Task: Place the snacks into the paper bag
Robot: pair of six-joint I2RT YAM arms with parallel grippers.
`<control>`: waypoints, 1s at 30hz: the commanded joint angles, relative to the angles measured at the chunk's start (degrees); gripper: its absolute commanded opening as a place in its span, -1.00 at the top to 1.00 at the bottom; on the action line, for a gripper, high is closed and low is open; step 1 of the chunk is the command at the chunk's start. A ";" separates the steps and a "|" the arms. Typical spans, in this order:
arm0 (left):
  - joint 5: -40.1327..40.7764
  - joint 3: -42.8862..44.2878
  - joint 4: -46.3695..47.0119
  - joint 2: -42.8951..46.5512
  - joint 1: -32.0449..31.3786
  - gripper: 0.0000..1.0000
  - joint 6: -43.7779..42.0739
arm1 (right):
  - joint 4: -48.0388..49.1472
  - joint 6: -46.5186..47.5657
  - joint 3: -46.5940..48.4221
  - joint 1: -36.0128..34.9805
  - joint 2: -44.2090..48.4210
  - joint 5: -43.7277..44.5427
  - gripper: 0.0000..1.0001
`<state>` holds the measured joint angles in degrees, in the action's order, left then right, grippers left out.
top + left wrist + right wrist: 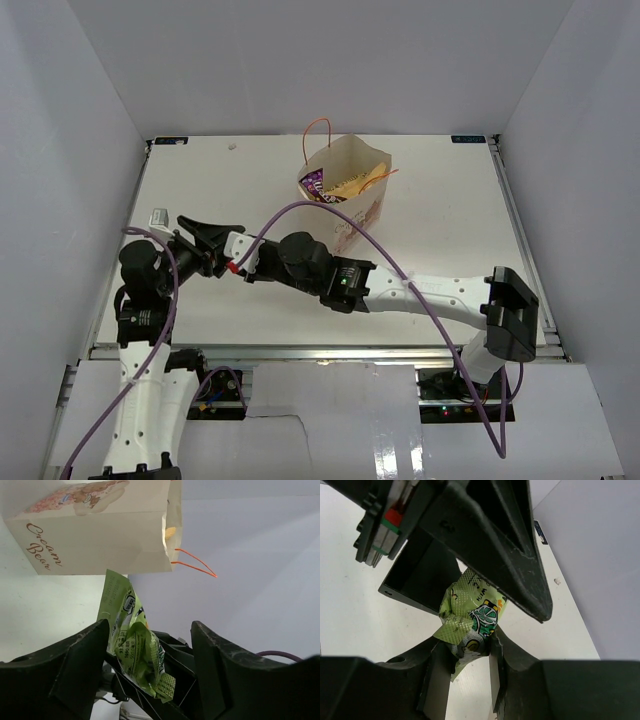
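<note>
So, the right hand (pixel 470 645) is clenched on a light-green crinkly packet (pixel 472 612) with dark green print, pinching its lower end so that the rest of it sticks up crumpled between the pads. The left hand (pixel 150 630) is spread wide and grips nothing. Its two black fingers sit either side of that packet, and as far as I can tell neither one touches it. From the top view the two hands meet nose to nose over the near-left part of the white bench (pixel 450 220), with the packet itself mostly hidden between them.

The cream paper carrier bag (pixel 110 545) stands upright further back, near the middle of the bench and well apart from the hands. It has pinkish print and "Cream Bear" lettering on its side, and thin orange cord handles (pixel 318 125) poking up. Inside its open top there's a purple wrapper (pixel 314 183) and a yellow packet (pixel 350 186). The green packet is outside the bag, up in the air.
</note>
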<state>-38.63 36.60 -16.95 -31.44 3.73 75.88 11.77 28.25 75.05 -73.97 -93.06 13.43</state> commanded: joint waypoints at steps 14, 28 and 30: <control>24.04 22.02 -25.15 -8.20 -0.04 -0.73 -31.40 | -11.32 -2.49 13.61 20.08 14.12 -20.35 0.84; 21.76 17.80 -25.41 -3.98 -0.12 -0.77 -34.74 | -15.29 -1.00 7.39 38.29 14.40 -20.20 0.51; 21.58 17.89 -25.41 -3.98 -0.12 -0.77 -35.09 | -15.28 -2.40 7.83 40.21 13.08 -20.64 0.18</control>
<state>-16.91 54.33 -42.24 -35.90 3.62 42.17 -3.92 27.22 82.52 -35.77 -79.18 -6.39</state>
